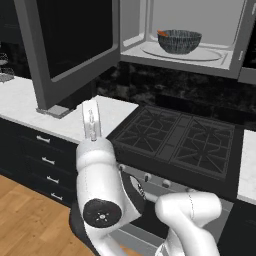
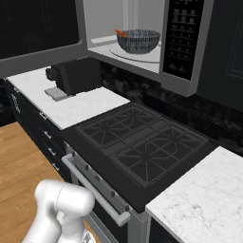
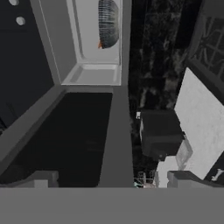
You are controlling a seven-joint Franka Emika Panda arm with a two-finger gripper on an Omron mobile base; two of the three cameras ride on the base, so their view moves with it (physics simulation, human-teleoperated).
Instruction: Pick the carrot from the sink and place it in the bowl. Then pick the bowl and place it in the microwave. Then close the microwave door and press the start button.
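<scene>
Jaws (image 3: 109,181) are spread wide with nothing in them, facing the door's (image 3: 70,135) black glass, probably lining up to push it shut. The bowl (image 1: 179,41) sits on the turntable inside the microwave (image 1: 227,62), carrot (image 1: 162,33) poking over its left rim, so loading looks done. The door hangs open to the left over the worktop (image 1: 20,102), stove (image 1: 175,140) below.
</scene>
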